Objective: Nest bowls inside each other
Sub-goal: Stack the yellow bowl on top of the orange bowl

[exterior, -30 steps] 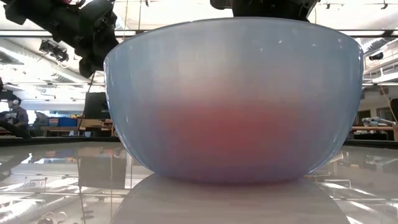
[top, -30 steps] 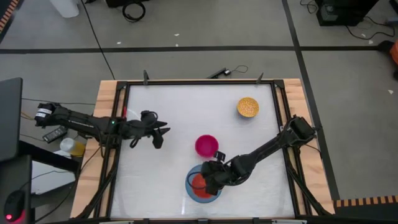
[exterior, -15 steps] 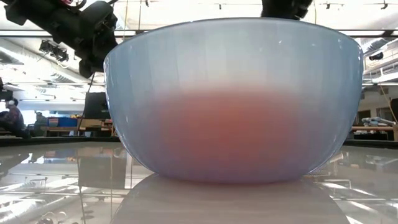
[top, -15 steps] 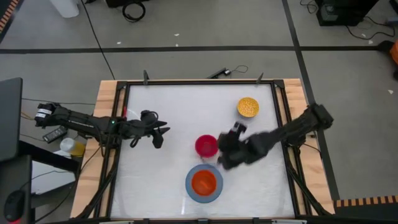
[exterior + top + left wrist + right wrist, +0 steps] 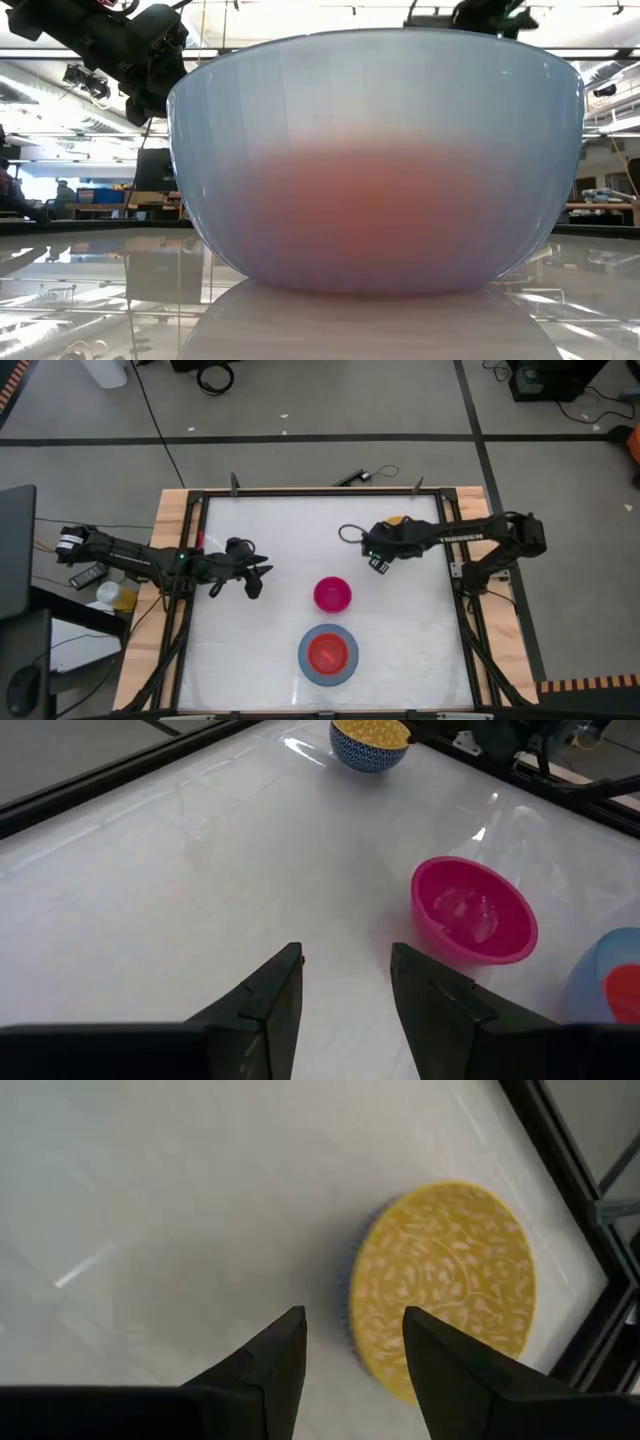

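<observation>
An orange bowl (image 5: 328, 653) sits inside the light blue bowl (image 5: 306, 670) near the table's front edge. In the low view the light blue bowl (image 5: 375, 120) fills the picture, and the orange one shows through its wall. The magenta bowl (image 5: 332, 594) stands alone on its base mid-table. The yellow bowl (image 5: 445, 1280), blue-patterned outside (image 5: 370, 740), stands at the far right and is mostly hidden under my right arm in the high view (image 5: 398, 520). My right gripper (image 5: 350, 1350) hovers open just beside it, pointing down. My left gripper (image 5: 345, 980) waits open at mid-left (image 5: 255, 575).
A black frame rail (image 5: 560, 1140) runs along the table's edge close behind the yellow bowl. The white tabletop (image 5: 270, 530) is bare between the bowls. A cable and a small dark object (image 5: 355, 477) lie on the floor beyond the far edge.
My right gripper has left the orange bowl lying in the light blue bowl. It has swung away from the near edge toward the far right, passing the magenta bowl, and now hangs by the yellow bowl. The bowls have stayed in place.
</observation>
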`<state>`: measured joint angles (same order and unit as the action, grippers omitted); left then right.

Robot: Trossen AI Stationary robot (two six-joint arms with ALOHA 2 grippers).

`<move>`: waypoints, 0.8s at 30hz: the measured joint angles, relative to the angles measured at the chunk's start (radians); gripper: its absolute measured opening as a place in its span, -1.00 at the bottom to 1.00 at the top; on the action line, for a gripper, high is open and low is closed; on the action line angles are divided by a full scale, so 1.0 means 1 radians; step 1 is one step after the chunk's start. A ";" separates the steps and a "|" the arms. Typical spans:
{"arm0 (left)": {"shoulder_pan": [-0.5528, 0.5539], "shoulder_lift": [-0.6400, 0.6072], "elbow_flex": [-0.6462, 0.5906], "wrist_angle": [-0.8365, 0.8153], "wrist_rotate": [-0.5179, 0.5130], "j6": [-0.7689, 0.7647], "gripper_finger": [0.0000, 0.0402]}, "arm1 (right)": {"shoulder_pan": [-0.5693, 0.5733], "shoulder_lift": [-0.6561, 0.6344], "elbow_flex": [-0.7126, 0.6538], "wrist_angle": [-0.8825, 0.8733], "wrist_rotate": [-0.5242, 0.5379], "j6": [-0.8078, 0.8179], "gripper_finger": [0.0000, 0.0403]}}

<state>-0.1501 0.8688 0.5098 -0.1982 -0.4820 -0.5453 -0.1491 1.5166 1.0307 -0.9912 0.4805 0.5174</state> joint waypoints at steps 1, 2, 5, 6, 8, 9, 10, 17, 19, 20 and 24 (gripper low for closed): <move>0.000 0.000 0.000 0.000 0.000 0.000 -0.22 | -0.021 0.000 -0.010 0.014 -0.008 -0.020 -0.13; 0.000 0.000 0.000 0.000 0.000 0.000 -0.22 | -0.037 0.000 -0.017 0.029 -0.019 -0.040 -0.13; 0.000 0.000 0.000 -0.001 0.000 0.000 -0.22 | -0.073 0.001 -0.033 0.088 -0.080 -0.102 -0.14; 0.000 0.000 0.000 -0.003 0.000 0.000 -0.22 | -0.083 0.001 -0.041 0.108 -0.100 -0.119 -0.14; 0.000 0.000 0.000 -0.003 0.000 0.000 -0.22 | -0.103 0.002 -0.055 0.129 -0.117 -0.135 -0.14; 0.000 0.000 0.000 -0.005 0.000 0.000 -0.22 | -0.114 0.002 -0.062 0.136 -0.116 -0.142 -0.14; 0.000 0.000 0.000 -0.008 0.000 0.000 -0.22 | -0.124 0.002 -0.068 0.139 -0.114 -0.146 -0.14; 0.000 0.000 0.000 -0.019 0.000 -0.008 -0.22 | -0.191 0.002 -0.129 0.186 -0.167 -0.173 -0.31; 0.000 0.000 0.000 -0.019 0.000 -0.008 -0.22 | -0.204 0.002 -0.151 0.216 -0.188 -0.179 -0.45; 0.000 0.000 0.000 -0.019 0.000 -0.008 -0.22 | -0.209 0.002 -0.160 0.227 -0.200 -0.180 -0.53; 0.000 0.000 0.000 -0.019 0.000 -0.008 -0.22 | -0.216 0.002 -0.194 0.290 -0.217 -0.181 -0.88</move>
<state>-0.1501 0.8688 0.5098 -0.2169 -0.4818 -0.5537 -0.3654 1.5181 0.8368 -0.7015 0.2630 0.3360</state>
